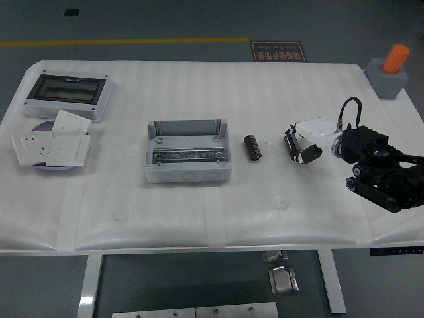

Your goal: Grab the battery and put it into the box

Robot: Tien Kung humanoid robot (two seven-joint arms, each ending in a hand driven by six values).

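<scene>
We see one white surface (pixel 199 218), padded. On it: one lidded enclosure (pixel 66 95) far left, near the left edge; one open grey box (pixel 188 152) at centre; a stack of white switch plates (pixel 53 144) on the left, count unclear. One grey block with an orange cylinder (pixel 391 71) at the far right corner. One right hand (pixel 306 142), white and black, sits right of centre; it is open and holds nothing. One loose battery (pixel 252 147) lies between box and hand, touching neither. Near edge strip is open.
</scene>
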